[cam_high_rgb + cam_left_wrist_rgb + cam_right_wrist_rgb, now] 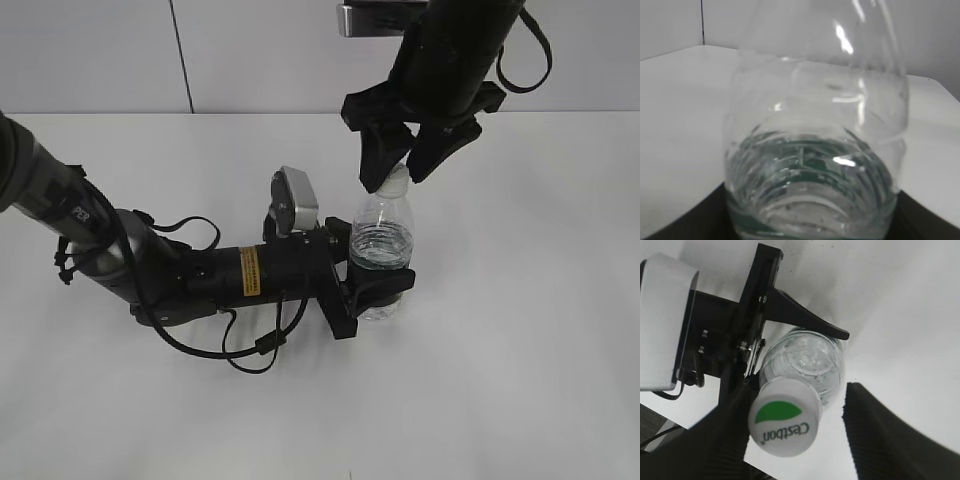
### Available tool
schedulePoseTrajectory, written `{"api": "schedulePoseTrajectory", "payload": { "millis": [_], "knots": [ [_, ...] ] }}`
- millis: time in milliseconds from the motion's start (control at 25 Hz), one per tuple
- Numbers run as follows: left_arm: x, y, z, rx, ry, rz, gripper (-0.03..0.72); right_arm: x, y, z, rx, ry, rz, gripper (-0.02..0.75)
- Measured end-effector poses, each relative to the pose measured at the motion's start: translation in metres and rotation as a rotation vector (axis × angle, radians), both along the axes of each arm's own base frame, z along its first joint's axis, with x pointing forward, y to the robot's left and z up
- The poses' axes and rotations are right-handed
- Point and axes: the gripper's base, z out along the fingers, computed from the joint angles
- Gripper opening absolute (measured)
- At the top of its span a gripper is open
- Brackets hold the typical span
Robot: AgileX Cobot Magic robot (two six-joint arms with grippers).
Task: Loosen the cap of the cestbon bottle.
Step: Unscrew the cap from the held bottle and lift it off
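The cestbon bottle [382, 235] stands upright near the table's middle, clear and ribbed, partly filled with water. My left gripper [375, 290] is shut on its lower body; the left wrist view shows the bottle [815, 150] filling the frame between the dark fingers [812, 232]. The white cap [395, 178] with a green patch sits on the bottle's neck. My right gripper [400, 168] hangs over it from above, open, one finger on each side. In the right wrist view the cap [785, 416] lies against the left finger, with a gap to the right finger [802, 440].
The white table [520, 350] spreads around the bottle. The left arm [150, 265] lies low across the table's left side with loose cables [250, 345]. A white wall [250, 60] runs behind the table.
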Motion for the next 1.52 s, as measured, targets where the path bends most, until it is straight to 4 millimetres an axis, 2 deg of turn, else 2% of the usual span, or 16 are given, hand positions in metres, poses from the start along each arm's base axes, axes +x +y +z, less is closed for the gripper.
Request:
{"api": "schedulePoseTrajectory", "payload": {
  "millis": [120, 160, 640, 1160, 1520],
  "knots": [
    [0.0000, -0.0003, 0.0001, -0.001, 0.000, 0.001, 0.405, -0.0003, 0.0006, 0.0002, 0.007, 0.004, -0.001, 0.333],
    [0.0001, -0.0002, 0.0001, -0.001, 0.001, 0.003, 0.405, -0.0003, 0.0005, 0.0001, 0.006, 0.003, 0.000, 0.317],
    [0.0003, -0.0002, 0.0002, -0.002, 0.001, 0.006, 0.405, -0.0003, 0.0008, 0.0002, 0.001, -0.046, 0.163, 0.316],
    [0.0001, -0.0004, 0.0001, -0.001, -0.001, 0.005, 0.405, -0.0007, 0.0018, 0.0010, -0.012, -0.210, 0.702, 0.302],
    [0.0001, -0.0004, 0.0001, -0.001, -0.003, 0.004, 0.405, -0.0010, 0.0025, 0.0012, -0.015, -0.283, 0.935, 0.302]
  ]
}}
